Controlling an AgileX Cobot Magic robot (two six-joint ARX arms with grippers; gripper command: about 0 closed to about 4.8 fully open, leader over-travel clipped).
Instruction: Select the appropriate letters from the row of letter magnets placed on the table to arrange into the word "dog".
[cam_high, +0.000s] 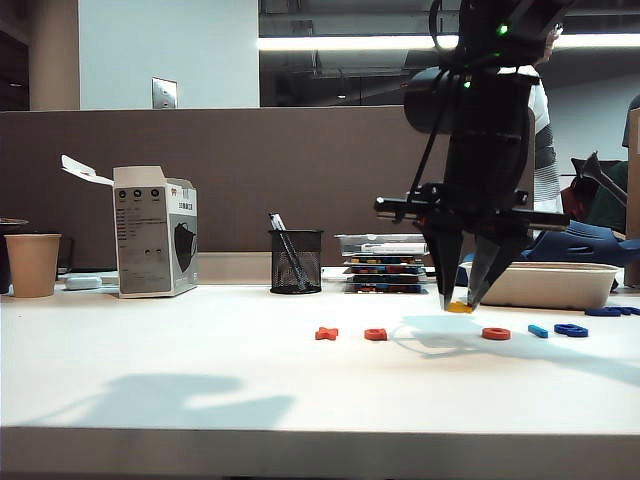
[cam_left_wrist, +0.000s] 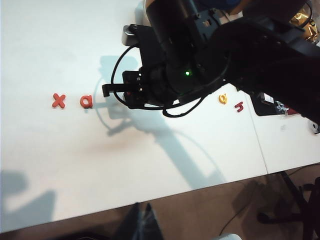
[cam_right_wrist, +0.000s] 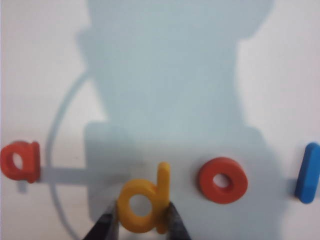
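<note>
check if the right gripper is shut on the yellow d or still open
Shut on it: in the right wrist view both fingertips press the sides of the yellow d; right gripper over the table.

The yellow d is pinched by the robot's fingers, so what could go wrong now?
The right gripper pinches the yellow d by its round part and its stem, between thin fingers, so it might twist or slip out. The orange-red o lies close beside it and could get bumped if the d swings. The left gripper is away from the d, so it gives no support.
</note>
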